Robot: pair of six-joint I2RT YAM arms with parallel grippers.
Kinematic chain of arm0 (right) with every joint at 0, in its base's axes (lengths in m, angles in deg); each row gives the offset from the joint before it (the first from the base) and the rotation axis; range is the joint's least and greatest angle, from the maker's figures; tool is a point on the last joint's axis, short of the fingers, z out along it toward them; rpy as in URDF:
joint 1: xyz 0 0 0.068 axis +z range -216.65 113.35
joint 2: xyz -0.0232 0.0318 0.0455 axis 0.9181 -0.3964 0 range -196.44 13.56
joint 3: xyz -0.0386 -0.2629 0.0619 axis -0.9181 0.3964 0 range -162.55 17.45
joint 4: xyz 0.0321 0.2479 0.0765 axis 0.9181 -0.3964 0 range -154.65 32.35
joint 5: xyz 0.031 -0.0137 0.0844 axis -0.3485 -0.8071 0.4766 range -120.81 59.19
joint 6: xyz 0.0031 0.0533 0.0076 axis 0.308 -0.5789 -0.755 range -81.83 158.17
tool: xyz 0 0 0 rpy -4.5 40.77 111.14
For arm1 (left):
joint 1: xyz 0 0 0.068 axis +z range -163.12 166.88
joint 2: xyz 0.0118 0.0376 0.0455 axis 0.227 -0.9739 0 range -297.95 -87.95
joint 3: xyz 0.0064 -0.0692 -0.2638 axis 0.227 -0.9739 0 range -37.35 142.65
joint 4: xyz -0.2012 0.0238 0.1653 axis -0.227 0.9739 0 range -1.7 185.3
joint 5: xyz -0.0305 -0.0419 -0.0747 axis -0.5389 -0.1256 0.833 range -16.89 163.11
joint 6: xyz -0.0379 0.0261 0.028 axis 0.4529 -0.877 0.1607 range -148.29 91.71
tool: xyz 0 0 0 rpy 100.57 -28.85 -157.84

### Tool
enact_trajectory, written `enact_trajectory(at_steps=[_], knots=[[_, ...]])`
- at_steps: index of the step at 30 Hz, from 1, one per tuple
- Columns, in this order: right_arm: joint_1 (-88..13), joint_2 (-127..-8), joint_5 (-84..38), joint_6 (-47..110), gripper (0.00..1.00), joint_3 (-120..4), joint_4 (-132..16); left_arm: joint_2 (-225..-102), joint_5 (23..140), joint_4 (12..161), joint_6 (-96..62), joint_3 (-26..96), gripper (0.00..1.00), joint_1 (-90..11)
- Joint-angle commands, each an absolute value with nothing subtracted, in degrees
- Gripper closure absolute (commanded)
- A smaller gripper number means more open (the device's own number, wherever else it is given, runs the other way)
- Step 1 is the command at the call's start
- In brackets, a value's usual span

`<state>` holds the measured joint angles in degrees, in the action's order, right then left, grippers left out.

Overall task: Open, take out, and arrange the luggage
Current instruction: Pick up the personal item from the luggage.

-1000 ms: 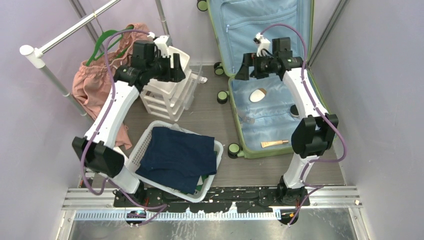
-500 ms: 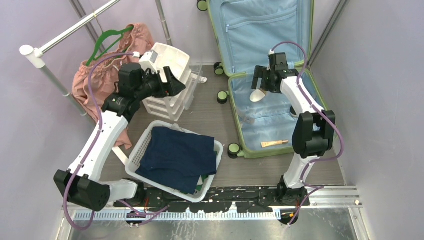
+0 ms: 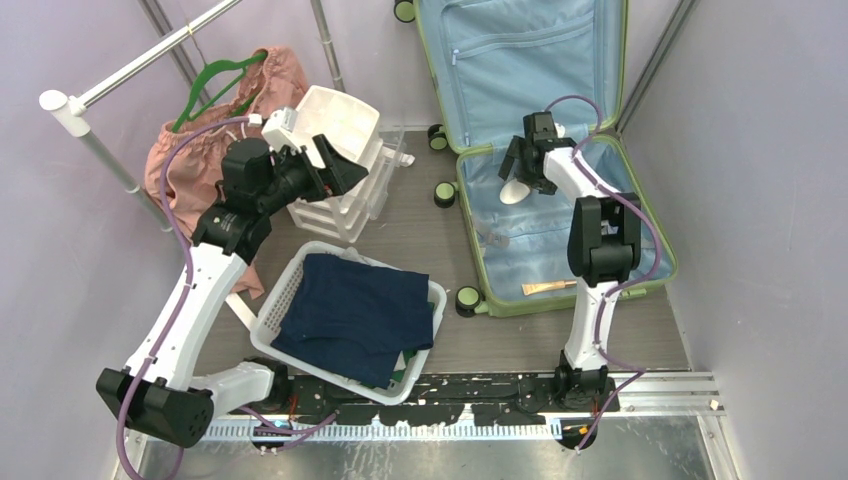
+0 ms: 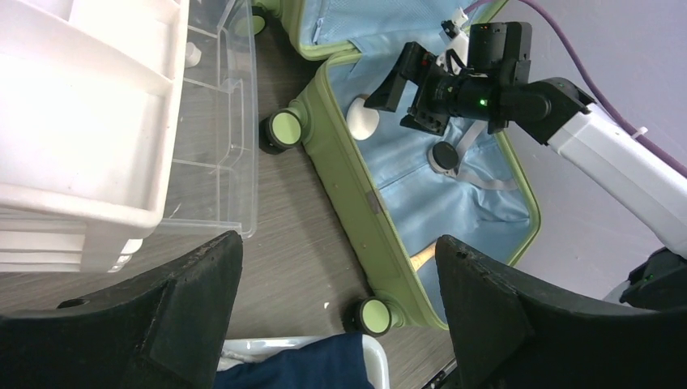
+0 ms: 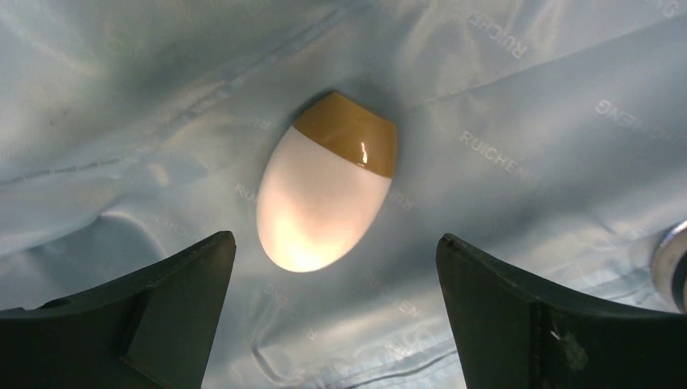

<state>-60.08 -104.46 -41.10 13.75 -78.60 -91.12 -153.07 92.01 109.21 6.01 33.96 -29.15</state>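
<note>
The light-green luggage (image 3: 540,250) lies open on the floor, its lid (image 3: 520,50) upright against the back wall and its blue lining showing. It also shows in the left wrist view (image 4: 348,178). A white egg-shaped item with a tan cap (image 3: 514,189) lies on the lining. My right gripper (image 3: 522,165) is open just above it, and in the right wrist view (image 5: 336,316) the item (image 5: 324,194) sits just beyond the fingers. A tan tube (image 3: 548,288) and a dark round item (image 4: 443,156) also lie inside. My left gripper (image 3: 335,165) is open and empty beside the drawer unit (image 3: 335,190).
A white perforated basket (image 3: 290,275) with a navy garment (image 3: 355,315) stands in front of the left arm. A pink garment (image 3: 190,160) hangs from a green hanger on the rail (image 3: 130,70) at the left. Walls close in on both sides.
My right gripper has dropped lower into the luggage, closer to the egg-shaped item. My left gripper is still beside the drawer unit.
</note>
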Motion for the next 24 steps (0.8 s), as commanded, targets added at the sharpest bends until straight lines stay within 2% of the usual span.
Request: enact_trajectory(at_steps=[1, 24], knots=[[-59.21, -106.59, -43.22, 10.98, 0.0, -83.32, -89.02, -151.07, 92.06, 105.65, 7.73, 33.34, 0.11, -28.77], [-59.29, -114.23, -42.16, 10.56, 0.09, -82.66, -88.23, -150.44, 92.22, 103.74, 10.21, 31.77, 0.1, -28.77]])
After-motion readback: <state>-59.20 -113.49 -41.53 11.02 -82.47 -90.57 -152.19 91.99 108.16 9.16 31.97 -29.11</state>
